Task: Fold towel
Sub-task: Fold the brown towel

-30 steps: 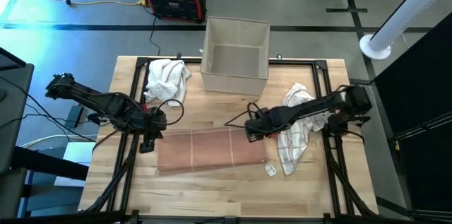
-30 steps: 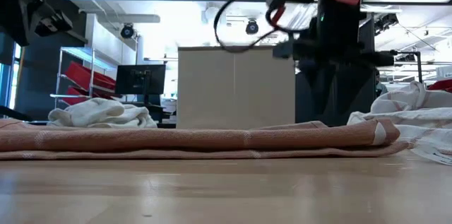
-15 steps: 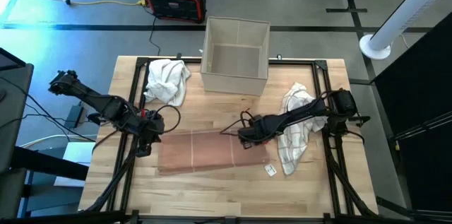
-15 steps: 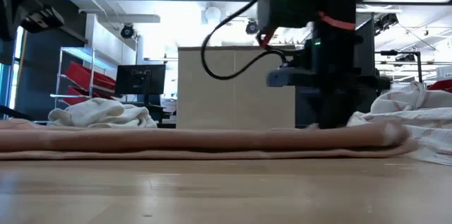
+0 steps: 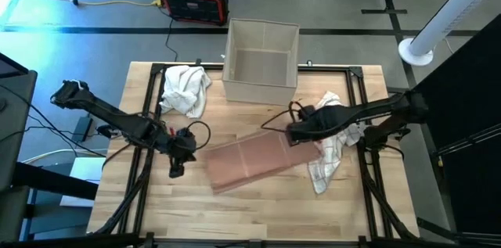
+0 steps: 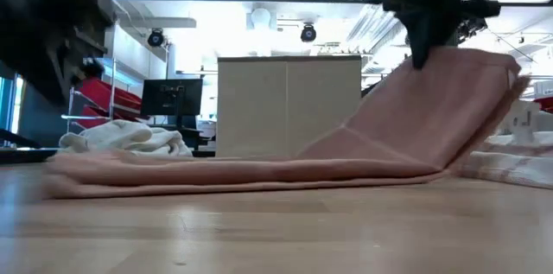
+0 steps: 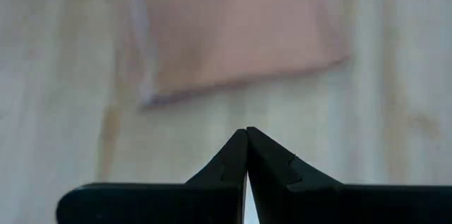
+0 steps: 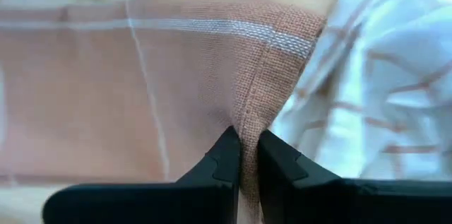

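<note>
From above, the pink towel (image 5: pixel 254 160) lies on the wooden table (image 5: pixel 235 209) between the two arms, its long axis slanting from the front left up toward the right, and the right gripper (image 5: pixel 296 133) is pinched on its right end, beside the white checked cloth (image 5: pixel 329 146). The left gripper (image 5: pixel 175 171) sits off the towel's left end, fingers together and empty, close to it but not touching — so the free end is the left arm's to reach, while the right arm already has its end. Behind the towel stands the open box (image 5: pixel 261 60), with nothing visible inside it, and a crumpled white cloth (image 5: pixel 185 88) lies to the box's left. At table height the towel's right end hangs lifted in the air from the right gripper, sloping down to a fold line where the rest lies flat on the wood. The left wrist view shows its own fingers pressed tip to tip over bare table, the towel's near corner lying ahead of them and apart. The right wrist view shows its fingers clamped on a bunched ridge of pink weave at the striped hem, the checked cloth just to one side. My judgement is that the fold depends on carrying the lifted end leftward along that long axis.
</note>
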Controlling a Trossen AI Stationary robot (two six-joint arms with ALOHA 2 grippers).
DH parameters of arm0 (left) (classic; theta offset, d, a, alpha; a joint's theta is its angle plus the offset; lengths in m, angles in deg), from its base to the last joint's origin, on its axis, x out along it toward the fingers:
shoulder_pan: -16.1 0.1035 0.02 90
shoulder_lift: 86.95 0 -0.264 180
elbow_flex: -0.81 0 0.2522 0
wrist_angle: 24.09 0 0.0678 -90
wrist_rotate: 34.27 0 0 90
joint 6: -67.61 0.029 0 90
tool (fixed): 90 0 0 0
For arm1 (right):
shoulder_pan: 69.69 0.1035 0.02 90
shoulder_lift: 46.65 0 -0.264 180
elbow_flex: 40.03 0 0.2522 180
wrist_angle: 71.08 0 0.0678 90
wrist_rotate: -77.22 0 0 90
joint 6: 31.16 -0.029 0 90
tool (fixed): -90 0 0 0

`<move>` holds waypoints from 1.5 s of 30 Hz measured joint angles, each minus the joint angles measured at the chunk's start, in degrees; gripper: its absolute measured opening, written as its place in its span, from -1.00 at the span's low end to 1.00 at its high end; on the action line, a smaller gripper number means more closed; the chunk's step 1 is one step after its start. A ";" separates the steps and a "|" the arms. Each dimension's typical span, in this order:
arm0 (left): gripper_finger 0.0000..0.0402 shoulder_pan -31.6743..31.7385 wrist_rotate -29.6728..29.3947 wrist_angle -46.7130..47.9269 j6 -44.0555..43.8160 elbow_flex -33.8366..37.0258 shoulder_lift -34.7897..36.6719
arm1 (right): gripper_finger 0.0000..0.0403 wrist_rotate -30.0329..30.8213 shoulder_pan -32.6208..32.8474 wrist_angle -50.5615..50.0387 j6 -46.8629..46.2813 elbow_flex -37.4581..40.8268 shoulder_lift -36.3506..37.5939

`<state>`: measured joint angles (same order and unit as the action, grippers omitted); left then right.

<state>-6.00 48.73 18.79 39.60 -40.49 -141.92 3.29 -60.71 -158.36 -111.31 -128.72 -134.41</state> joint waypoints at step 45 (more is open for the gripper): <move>-1.00 5.64 -3.45 -39.47 -1.76 13.24 -18.71 | -0.92 -17.04 -3.49 80.12 11.54 -1.91 -29.03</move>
<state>-0.36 45.29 -20.68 37.84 -27.25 -160.62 -13.75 -64.20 -78.25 -99.77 -130.63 -163.44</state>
